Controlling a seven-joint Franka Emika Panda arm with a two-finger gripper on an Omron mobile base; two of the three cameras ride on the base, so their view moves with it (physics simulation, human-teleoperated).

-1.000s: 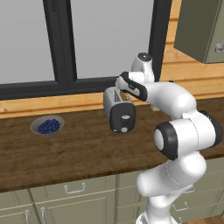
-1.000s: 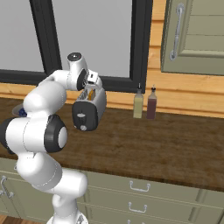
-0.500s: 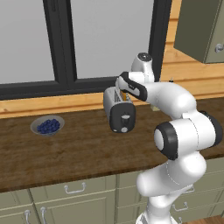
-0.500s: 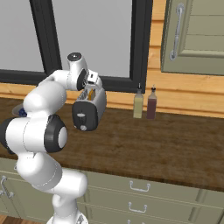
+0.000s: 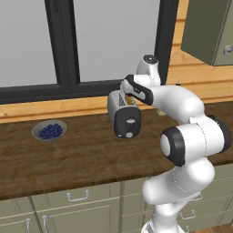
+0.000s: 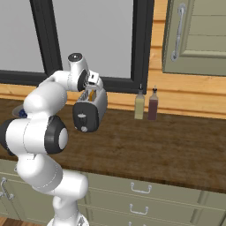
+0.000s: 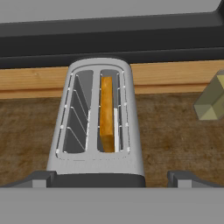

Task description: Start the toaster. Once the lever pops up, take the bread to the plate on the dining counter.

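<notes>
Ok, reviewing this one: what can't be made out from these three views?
- Lever: too small to separate from the dial on the toaster's black end panel in both base views; cut off at the bottom of the hand view.
- Bread: lower part hidden inside the slot.
- Gripper: fingertips largely cut off by the hand view's bottom edge.
- Bowl of berries: behind the arm in the right base view.
</notes>
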